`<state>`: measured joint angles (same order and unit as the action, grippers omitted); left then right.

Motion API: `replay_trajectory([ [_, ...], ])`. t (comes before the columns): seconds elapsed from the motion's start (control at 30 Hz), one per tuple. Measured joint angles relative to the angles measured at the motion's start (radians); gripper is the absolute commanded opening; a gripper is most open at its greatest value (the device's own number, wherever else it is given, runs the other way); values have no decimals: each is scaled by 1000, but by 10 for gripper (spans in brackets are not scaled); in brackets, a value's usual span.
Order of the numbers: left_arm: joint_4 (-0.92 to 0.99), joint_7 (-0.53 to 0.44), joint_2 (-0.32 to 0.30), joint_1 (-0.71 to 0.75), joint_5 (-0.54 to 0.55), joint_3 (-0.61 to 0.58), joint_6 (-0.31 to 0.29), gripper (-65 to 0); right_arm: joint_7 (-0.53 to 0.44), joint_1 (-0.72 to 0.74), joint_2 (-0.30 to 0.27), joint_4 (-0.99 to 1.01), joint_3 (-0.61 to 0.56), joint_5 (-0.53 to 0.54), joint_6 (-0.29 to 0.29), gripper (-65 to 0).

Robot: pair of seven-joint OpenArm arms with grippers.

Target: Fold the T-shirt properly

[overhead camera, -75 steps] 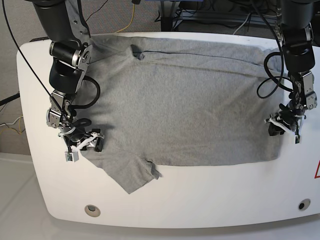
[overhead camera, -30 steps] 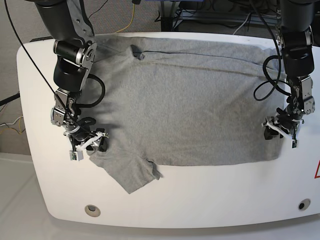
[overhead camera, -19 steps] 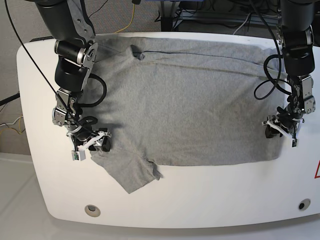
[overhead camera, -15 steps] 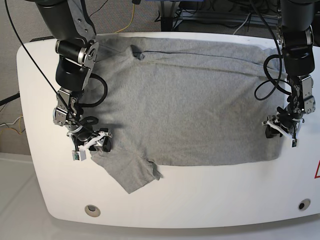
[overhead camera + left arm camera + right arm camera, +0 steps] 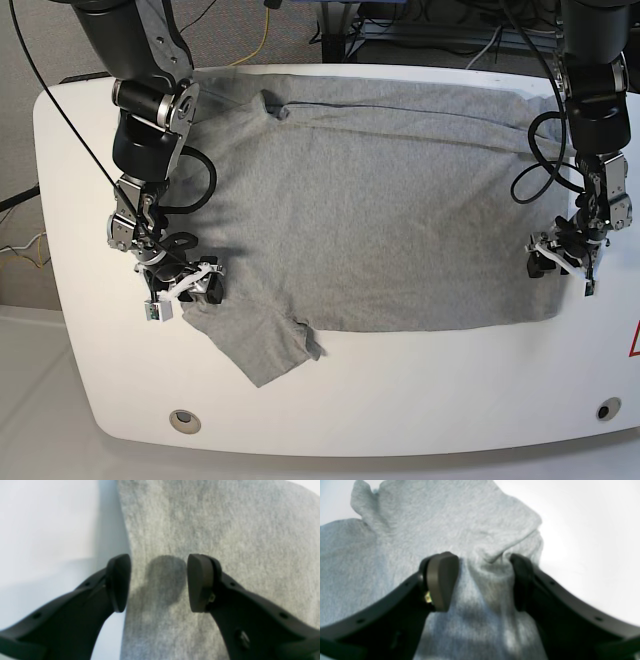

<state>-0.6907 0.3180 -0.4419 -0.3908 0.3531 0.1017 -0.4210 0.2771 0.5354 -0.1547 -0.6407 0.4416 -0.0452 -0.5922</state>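
The T-shirt (image 5: pixel 370 200) lies spread flat on the white table (image 5: pixel 420 400). At its near edge, the right gripper (image 5: pixel 482 582) has its jaws apart around a raised fabric ridge, and the left gripper (image 5: pixel 158 582) is open astride the hem. I judge that grasping comes now; next, both must close firmly before lifting

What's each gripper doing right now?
Left gripper: open, jaws straddling the shirt edge, gripping nothing.
Right gripper: open around a bunched fold of shirt, not yet pinched.
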Motion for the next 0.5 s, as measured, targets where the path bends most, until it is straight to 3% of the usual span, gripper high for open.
replay_trajectory([
  [0.3,0,-4,0,1,0,0,21,-349,8,-6,-1,-14,0,8,-3,-282],
  [0.33,0,-4,0,1,0,0,21,-370,8,-7,-1,-15,0,8,-3,-311],
  [0.37,0,-19,-2,6,-7,0,17,-343,15,-7,-1,-19,-1,8,-2,-294],
  [0.5,1,-31,17,14,2,0,31,-343,-20,-39,13,-18,0,25,-2,-294],
])
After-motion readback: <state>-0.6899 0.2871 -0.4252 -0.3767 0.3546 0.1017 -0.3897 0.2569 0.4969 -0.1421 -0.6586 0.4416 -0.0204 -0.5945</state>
